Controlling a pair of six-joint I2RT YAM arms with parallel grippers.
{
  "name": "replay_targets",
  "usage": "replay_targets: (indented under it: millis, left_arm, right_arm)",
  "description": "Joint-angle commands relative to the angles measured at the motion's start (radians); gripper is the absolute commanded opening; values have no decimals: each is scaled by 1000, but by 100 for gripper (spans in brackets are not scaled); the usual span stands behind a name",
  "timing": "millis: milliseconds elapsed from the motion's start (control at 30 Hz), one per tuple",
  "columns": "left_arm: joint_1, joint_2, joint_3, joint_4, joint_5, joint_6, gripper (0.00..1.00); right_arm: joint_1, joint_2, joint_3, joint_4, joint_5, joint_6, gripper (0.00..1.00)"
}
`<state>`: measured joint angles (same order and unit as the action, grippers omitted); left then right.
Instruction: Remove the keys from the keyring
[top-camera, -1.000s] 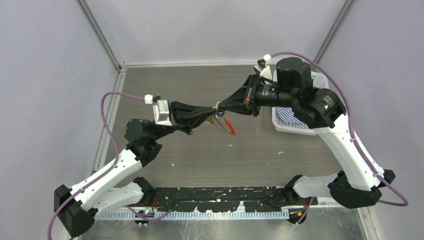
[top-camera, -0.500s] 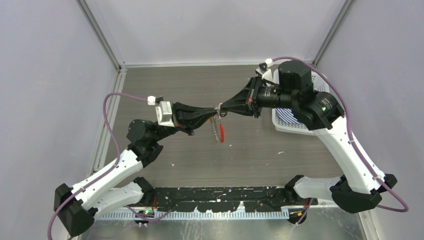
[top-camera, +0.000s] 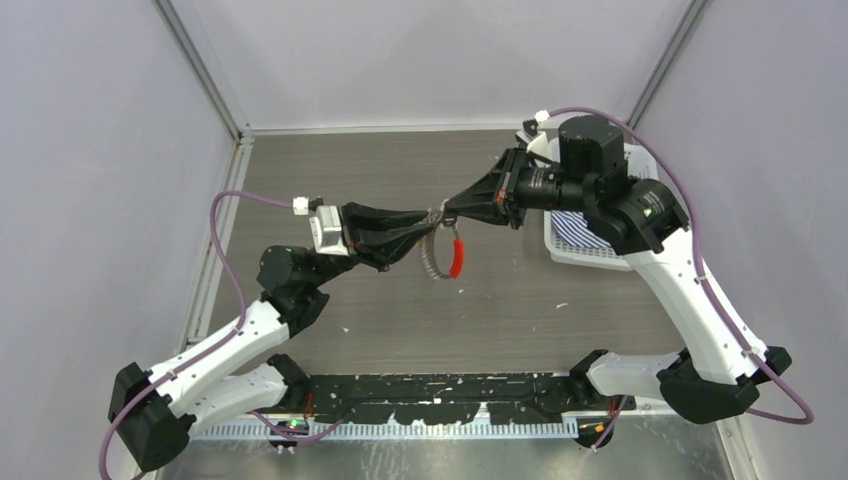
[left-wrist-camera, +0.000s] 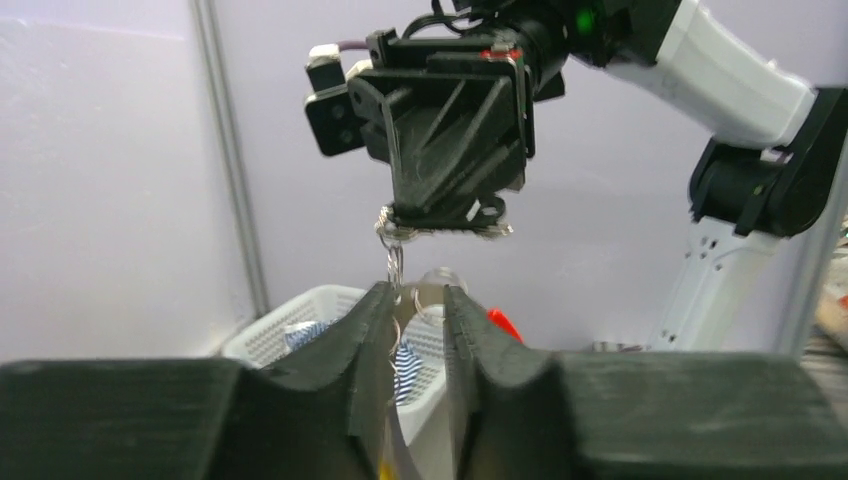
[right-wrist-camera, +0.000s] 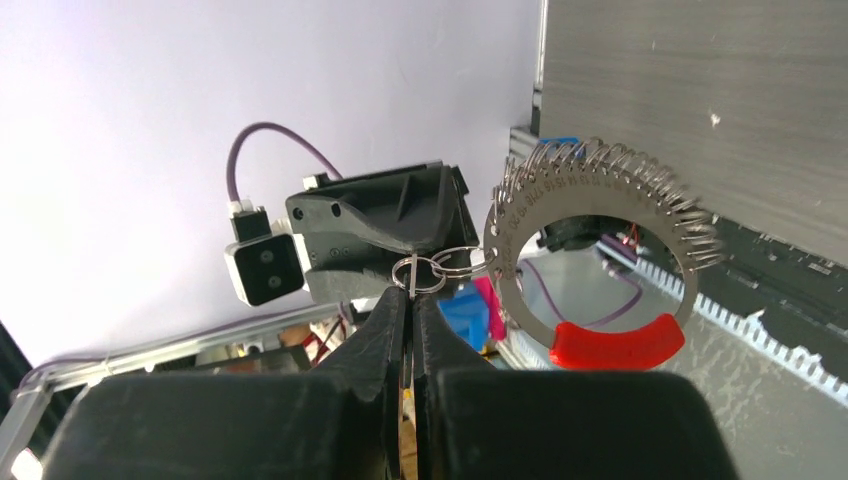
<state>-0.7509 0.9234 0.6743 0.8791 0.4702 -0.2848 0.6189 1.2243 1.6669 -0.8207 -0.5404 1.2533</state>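
Observation:
Both grippers meet tip to tip above the table's middle. My right gripper (top-camera: 447, 211) is shut on a thin silver key (right-wrist-camera: 410, 300) seen edge-on, threaded by small split rings (right-wrist-camera: 428, 271). The keyring (top-camera: 441, 254), a silvery coiled loop with a red section (right-wrist-camera: 617, 343), hangs free from those rings below the tips. My left gripper (top-camera: 430, 224) has its jaws narrowly apart on a small metal piece (left-wrist-camera: 421, 298), apparently another key. In the left wrist view the right gripper (left-wrist-camera: 443, 222) is just above my fingers (left-wrist-camera: 377, 318). The black-headed key shows just below the tips.
A white basket (top-camera: 566, 248) holding a blue-striped cloth stands at the right, under the right arm; it also shows in the left wrist view (left-wrist-camera: 290, 325). Grey walls close off the back and sides. A black rail (top-camera: 440, 390) runs along the near edge.
The hanging keyring has swung: its red section went left and down, then back right. Both arms shifted slightly down and away, still gripping tip to tip.

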Motion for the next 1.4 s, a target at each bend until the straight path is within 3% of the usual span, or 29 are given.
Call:
replay_targets:
  millis: [0, 100, 233, 533, 733, 967, 1367]
  left_arm:
    - [-2, -36, -13, 63, -14, -7, 38]
    - [-1, -48, -5, 3, 1, -1, 45]
    - [-2, -56, 37, -114, 10, 33, 46]
    - [-1, -67, 190, -368, -11, 122, 44]
    - [1, -12, 305, -528, 113, 183, 37]
    - [1, 63, 369, -558, 176, 160, 31]
    - [36, 73, 353, -515, 159, 125, 32]
  right_arm:
    - [-23, 22, 132, -41, 37, -82, 1]
    - [-22, 35, 153, -49, 27, -92, 1]
    - [-22, 45, 155, -51, 7, -99, 1]
    - [-23, 37, 116, -47, -34, -110, 1]
    - [-22, 29, 108, -45, -52, -114, 1]
    - [-22, 30, 116, -52, -71, -125, 1]
    - [-22, 26, 133, -67, -76, -131, 1]
